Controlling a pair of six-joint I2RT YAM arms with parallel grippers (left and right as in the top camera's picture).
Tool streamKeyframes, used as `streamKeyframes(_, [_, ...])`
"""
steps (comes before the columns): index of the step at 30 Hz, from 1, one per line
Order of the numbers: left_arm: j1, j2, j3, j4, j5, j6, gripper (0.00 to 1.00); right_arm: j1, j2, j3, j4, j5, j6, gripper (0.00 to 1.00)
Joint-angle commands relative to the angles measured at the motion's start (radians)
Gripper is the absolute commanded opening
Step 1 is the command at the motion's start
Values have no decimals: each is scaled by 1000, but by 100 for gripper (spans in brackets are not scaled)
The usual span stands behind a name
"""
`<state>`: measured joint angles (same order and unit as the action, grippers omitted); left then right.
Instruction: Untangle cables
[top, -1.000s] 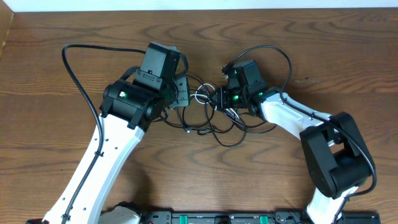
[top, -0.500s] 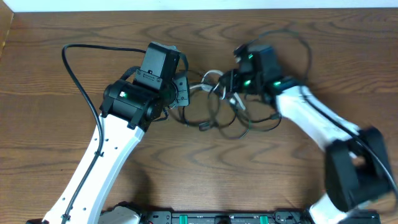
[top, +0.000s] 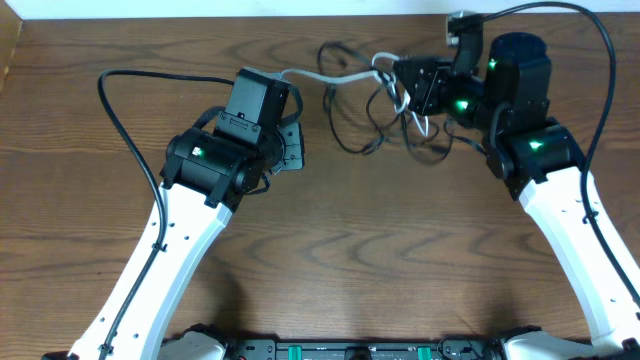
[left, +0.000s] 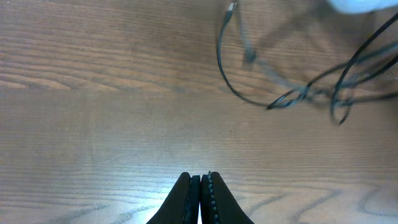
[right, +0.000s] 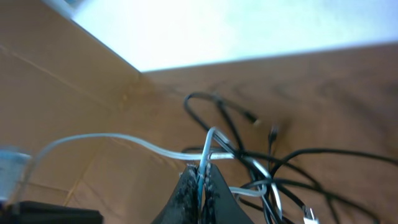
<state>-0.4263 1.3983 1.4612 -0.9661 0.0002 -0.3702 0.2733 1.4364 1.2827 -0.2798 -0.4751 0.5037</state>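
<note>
The cables are a tangle of thin black cables (top: 352, 128) and one white cable (top: 330, 76), lifted and stretched at the table's far side between the two arms. My right gripper (top: 400, 86) is shut on the white cable (right: 124, 140), which runs straight up between its jaws, with black loops (right: 292, 155) hanging beside it. The white cable's far end reaches the top of my left wrist. My left gripper (top: 296, 150) is shut with nothing between its fingertips (left: 200, 182). It hovers over bare wood, and a black loop (left: 239, 93) lies ahead of it.
The wooden table (top: 380, 250) ends at a pale back edge (top: 200, 8) close behind the cables. A thick black arm wire (top: 120, 120) loops at the left. A small plug end (right: 309, 214) dangles at the lower right of the right wrist view.
My right gripper closed on the white cable and swung up and to the far right, dragging the tangle away from my left gripper. The left arm stayed put.
</note>
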Motion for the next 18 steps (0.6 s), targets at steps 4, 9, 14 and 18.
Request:
streamKeyframes(4, [5,0,16,-1,-16,-9,8,14,76,11,-58,-11,-31,3])
streamKeyframes(9, [5,0,16,-2,-16,-9,8,32,119,11,-58,-16,-61,5])
streamKeyframes(14, [5,0,15,-2,-16,-9,8,55,145,11,-117,7,-121,11])
streamKeyframes(18, [5,0,16,-2,-17,-9,8,56,186,10,-160,13,-159,11])
